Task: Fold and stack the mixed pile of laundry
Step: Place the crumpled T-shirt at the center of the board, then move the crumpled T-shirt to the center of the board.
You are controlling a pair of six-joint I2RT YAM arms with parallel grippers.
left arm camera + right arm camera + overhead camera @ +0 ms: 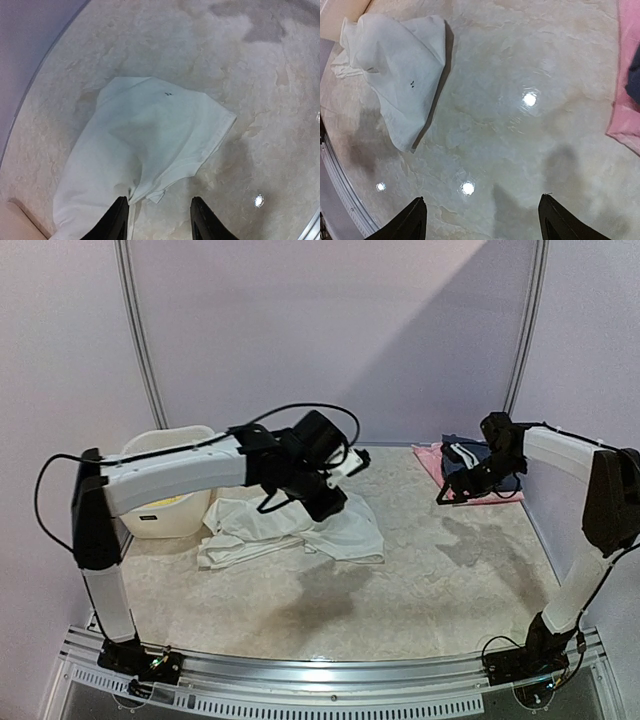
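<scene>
Two tools, both gripping nothing. The left tool (160, 204) hangs well above the white T-shirt (350, 535) with its jaws partly apart. The crumpled shirt spreads ahead of it on the surface (430, 580). The shirt lies left of centre, near the white basket (170, 443), where some yellow cloth (170, 502) shows. The right tool (482, 207), jaws wide, hovers above bare surface, well apart from the shirt and near a pink cloth (626, 75).

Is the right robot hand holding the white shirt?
No, the right gripper hangs open over the table, nothing between its jaws; the white T-shirt lies apart.
</scene>
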